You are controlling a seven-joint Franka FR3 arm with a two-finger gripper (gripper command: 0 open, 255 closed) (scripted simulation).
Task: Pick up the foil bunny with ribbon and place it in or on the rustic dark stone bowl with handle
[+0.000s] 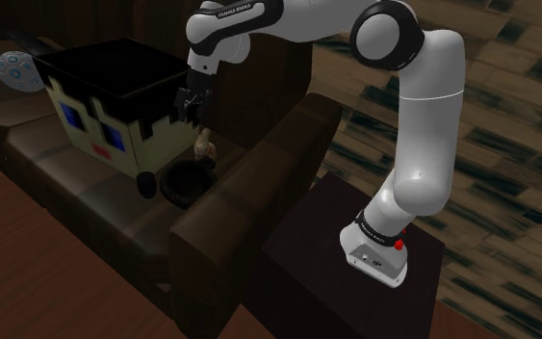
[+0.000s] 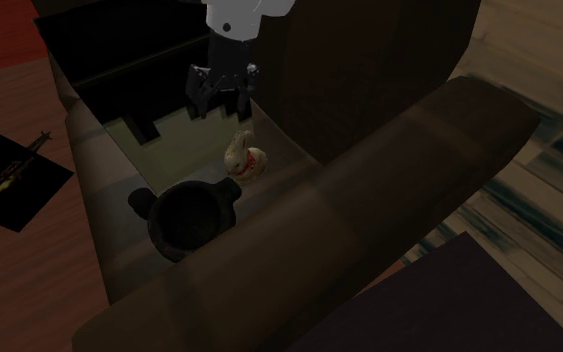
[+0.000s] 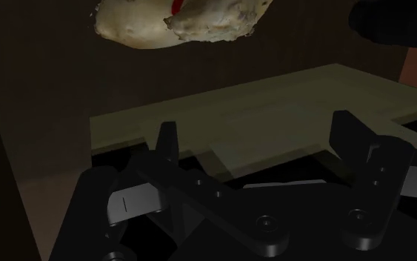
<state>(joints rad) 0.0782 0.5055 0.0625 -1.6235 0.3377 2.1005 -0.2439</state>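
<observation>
Just above the foil bunny (image 2: 246, 160), the gripper (image 2: 223, 95) hangs, fingers apart and empty; the dark handled bowl (image 2: 231, 200) sits beside.

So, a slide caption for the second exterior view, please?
Open black gripper near the cream, red-ribboned bunny, beside the dark handled bowl on a brown sofa.

Dim, murky renders, white arm (image 1: 423, 125) brightest (soft sheen), sofa (image 1: 240, 221) sunk in shadow
</observation>
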